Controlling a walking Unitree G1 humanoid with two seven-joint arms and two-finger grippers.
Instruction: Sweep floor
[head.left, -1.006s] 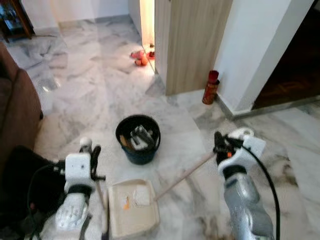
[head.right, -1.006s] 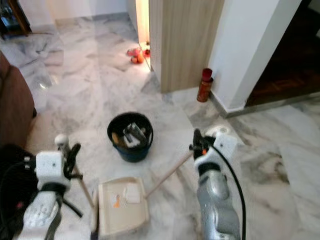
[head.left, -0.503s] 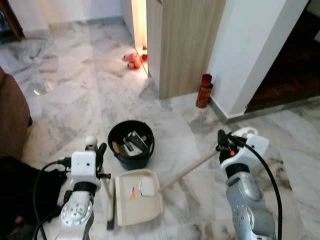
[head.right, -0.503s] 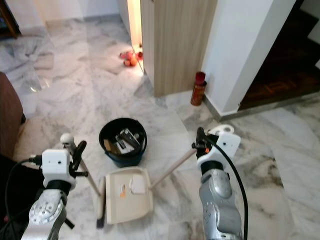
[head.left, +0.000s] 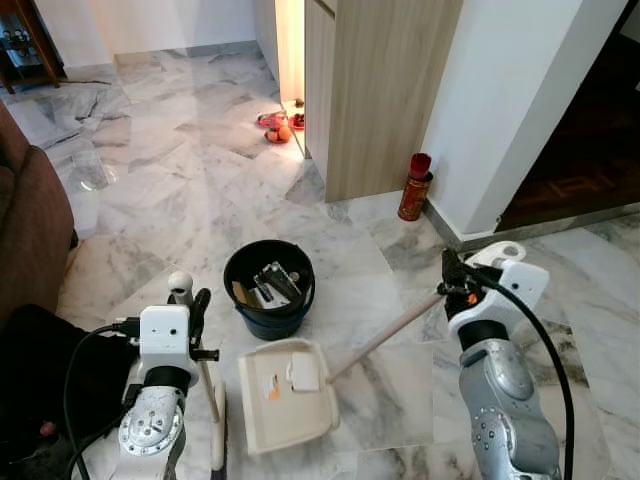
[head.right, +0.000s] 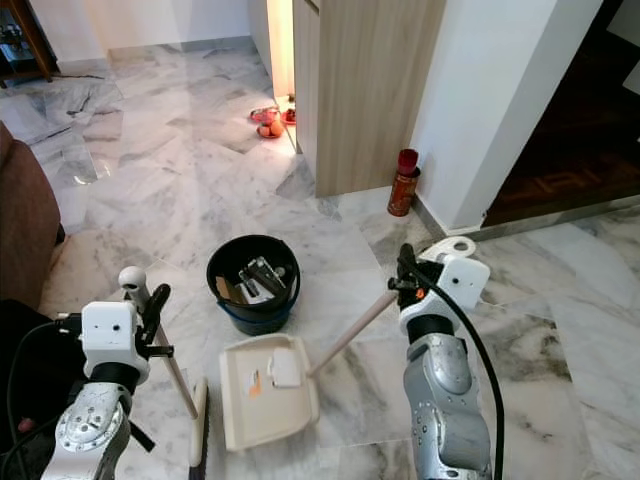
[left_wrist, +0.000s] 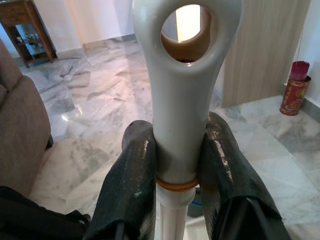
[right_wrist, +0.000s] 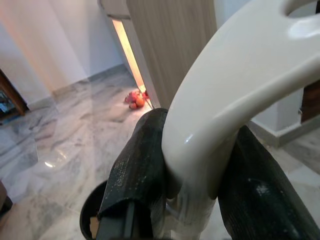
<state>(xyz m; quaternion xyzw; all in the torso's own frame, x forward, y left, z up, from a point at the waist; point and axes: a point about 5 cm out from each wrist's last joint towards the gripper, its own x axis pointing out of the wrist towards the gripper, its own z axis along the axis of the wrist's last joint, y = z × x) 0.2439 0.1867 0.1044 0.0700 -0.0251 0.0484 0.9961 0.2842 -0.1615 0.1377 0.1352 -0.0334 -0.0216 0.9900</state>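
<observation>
Down at six o'clock on the marble floor (head.left: 180, 220) sits my cream dustpan (head.left: 285, 395), tilted up a little, with a white scrap and a small orange bit lying in it. Its long handle (head.left: 385, 338) runs out toward three o'clock into my right claw (head.left: 449, 283), whose fingers (right_wrist: 137, 170) are clamped round the curved grip. My left claw (head.left: 192, 312), at about eight o'clock, is closed on the top of the broom handle (left_wrist: 182, 100), just below its hanging loop; the shaft drops to the broom head (head.left: 218, 440) beside the pan's left edge.

Judging by the load, I am at the emptying step: the litter is gathered and the pan is ready to go to the black bin (head.left: 269, 288), which stands just beyond the pan toward twelve o'clock and already holds some rubbish. The next move calls for lifting the pan level by its long handle, swinging its mouth over the bin's rim and tipping it slowly, keeping the broom clear.

Underfoot lies glossy grey-veined marble that throws back the light. A wood-panelled wall (head.left: 385, 90) stands at twelve o'clock with a red canister (head.left: 415, 187) at its foot, some small red and orange things (head.left: 278, 125) lie farther off near a lit doorway, and a brown sofa (head.left: 30, 220) sits at nine o'clock.
</observation>
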